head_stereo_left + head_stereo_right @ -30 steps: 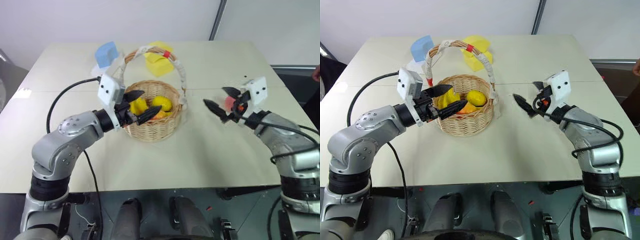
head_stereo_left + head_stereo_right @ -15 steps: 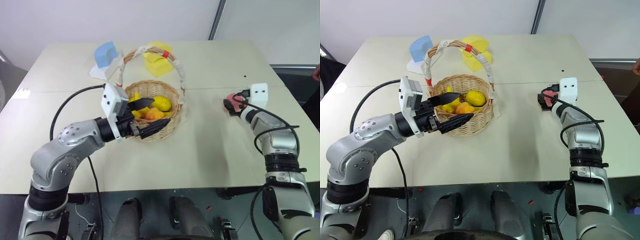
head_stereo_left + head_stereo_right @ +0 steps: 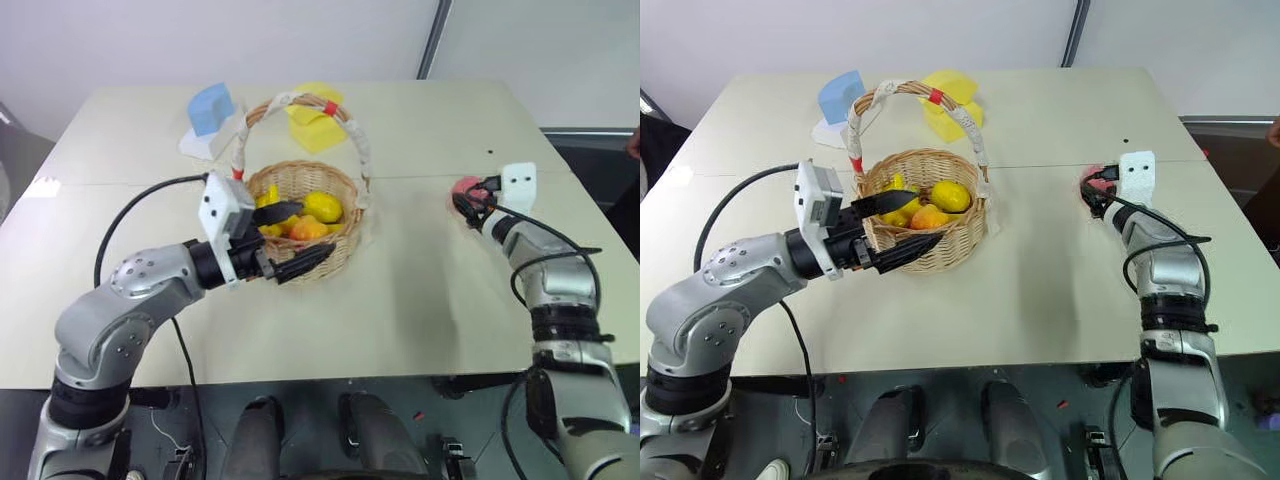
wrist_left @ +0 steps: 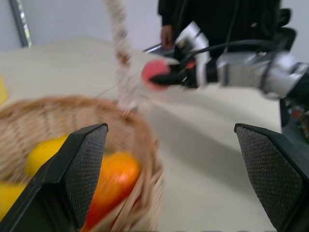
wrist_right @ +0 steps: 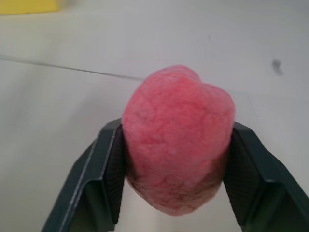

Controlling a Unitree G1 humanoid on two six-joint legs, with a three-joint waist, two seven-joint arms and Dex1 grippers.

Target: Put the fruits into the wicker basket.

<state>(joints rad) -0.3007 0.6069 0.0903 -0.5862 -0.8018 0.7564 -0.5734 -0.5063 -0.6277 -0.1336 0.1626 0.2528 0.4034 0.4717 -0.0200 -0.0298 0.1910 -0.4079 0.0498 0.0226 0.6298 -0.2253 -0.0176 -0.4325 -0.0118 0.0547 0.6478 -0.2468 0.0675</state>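
1. The table (image 3: 420, 300) is the stage for the whole job: a pale, flat top with the work spread across its middle and right side.
2. The wicker basket (image 3: 345, 245) stands upright near the table's centre, its tall white-wrapped handle (image 3: 362, 150) arching over it. It already holds the orange-red mango-like fruit (image 3: 308, 228) alongside some yellow fruits (image 3: 325, 206), so I judge that half of the task is done.
3. The left gripper (image 3: 290, 240) hovers at the near-left rim of the basket with its black fingers spread wide and nothing between them. One finger reaches over the basket's rim and the other lies outside the basket's near wall. In the left wrist view the basket's contents sit between the gaping fingers (image 4: 84, 169), untouched.
4. The right gripper (image 3: 465, 200) is out on the right side of the table, well apart from the basket. Its fingers are pinching the pink peach-like fruit (image 5: 176, 137): the right wrist view shows both pads pressed against the fruit's sides.
5. That peach appears to sit low at the table surface; whether it is lifted clear I cannot tell.
6. What is left, as I judge it: raise the peach, carry it across to the basket past the handle, and let it go inside.
7. A blue block (image 3: 211, 108) and a yellow block (image 3: 318, 118) sit beyond the basket and play no part.
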